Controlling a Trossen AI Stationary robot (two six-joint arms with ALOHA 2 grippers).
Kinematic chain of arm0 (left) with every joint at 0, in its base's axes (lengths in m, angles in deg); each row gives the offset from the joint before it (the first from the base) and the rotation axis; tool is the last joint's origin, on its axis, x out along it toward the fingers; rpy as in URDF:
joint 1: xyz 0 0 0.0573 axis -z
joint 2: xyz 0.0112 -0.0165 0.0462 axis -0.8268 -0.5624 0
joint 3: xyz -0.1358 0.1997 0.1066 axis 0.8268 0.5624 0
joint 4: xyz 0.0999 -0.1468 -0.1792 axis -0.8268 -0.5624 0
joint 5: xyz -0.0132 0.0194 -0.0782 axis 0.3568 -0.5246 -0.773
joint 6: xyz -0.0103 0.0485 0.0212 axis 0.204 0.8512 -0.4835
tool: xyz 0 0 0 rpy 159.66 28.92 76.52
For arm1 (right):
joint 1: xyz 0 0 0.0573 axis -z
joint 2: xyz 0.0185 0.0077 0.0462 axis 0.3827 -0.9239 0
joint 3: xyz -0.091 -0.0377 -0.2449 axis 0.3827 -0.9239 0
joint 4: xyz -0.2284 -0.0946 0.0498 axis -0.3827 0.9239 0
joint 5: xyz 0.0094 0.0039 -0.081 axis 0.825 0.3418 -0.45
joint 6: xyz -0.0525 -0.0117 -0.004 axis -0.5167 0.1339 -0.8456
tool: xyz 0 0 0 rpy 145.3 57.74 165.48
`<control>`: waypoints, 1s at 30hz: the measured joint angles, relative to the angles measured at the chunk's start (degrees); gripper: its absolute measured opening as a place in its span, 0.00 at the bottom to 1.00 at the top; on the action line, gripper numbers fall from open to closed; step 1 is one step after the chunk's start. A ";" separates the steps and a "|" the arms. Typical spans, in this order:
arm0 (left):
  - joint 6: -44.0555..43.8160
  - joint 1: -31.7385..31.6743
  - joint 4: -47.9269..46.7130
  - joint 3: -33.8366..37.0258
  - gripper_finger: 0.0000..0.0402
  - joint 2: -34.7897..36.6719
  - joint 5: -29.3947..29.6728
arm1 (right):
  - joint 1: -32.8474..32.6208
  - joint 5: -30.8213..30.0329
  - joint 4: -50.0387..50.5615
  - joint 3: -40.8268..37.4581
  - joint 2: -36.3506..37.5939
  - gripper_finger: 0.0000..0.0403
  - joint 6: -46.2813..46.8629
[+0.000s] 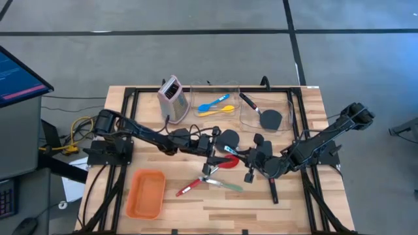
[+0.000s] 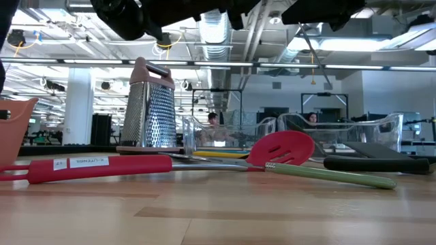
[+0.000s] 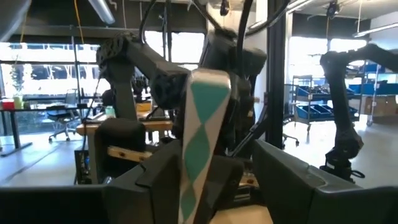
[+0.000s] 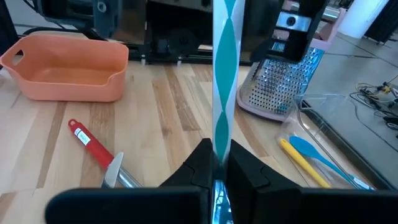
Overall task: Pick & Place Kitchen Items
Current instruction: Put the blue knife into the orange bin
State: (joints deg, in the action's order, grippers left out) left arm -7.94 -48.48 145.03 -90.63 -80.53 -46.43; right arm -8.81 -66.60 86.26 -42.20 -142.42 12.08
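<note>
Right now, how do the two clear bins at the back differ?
The bin beside the grater holds two items, a blue spoon and a yellow spoon; the other bin holds one, a black spatula. The first stands next to the grater, the second farther from it. Both are clear plastic, side by side along the table's far edge.

The table (image 4: 180,106) was pale wood with visible grain and a smooth, faintly satin finish. The grater (image 2: 149,109) was perforated shiny metal with a matt pink plastic frame. The orange tray (image 4: 68,68) looked like smooth matt plastic, the bins (image 2: 354,129) clear glossy plastic, and the red-handled tool (image 4: 93,146) glossy.
</note>
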 joint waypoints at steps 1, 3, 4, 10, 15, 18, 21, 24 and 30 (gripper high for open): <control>-0.01 0.12 0.04 -0.33 0.44 -0.53 0.03 | -0.02 0.04 0.06 0.00 0.00 0.03 -0.01; -0.01 0.13 -0.26 -0.72 0.41 -0.93 0.02 | -0.02 0.10 0.07 0.00 0.00 0.03 -0.02; -0.01 0.13 -0.15 -0.75 0.39 -1.00 0.03 | -0.06 0.11 0.01 0.00 0.00 0.03 0.00; -0.18 0.13 -0.02 -0.80 0.29 -1.28 0.12 | -0.07 0.22 0.07 0.00 -0.02 0.03 -0.02; -0.37 0.08 -0.20 -0.80 0.20 -1.28 0.24 | -0.07 0.39 0.15 0.00 -0.02 0.03 -0.04; -0.39 0.08 -0.28 -0.80 0.15 -1.28 0.31 | -0.07 0.40 0.17 0.00 -0.02 0.03 -0.06; -0.22 0.08 -0.30 -0.80 0.11 -1.28 0.33 | -0.09 0.37 0.15 0.00 -0.02 0.03 0.00; -0.10 0.08 -0.30 -0.80 0.08 -1.28 0.31 | -0.09 0.33 0.15 0.00 -0.02 0.03 0.12; -0.02 0.08 -0.33 -0.80 0.05 -1.28 0.26 | -0.09 0.38 0.15 0.00 -0.02 0.03 0.24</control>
State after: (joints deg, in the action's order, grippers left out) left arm -7.96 -48.40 144.71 -91.44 -81.81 -46.17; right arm -8.89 -66.22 86.41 -42.20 -142.44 12.32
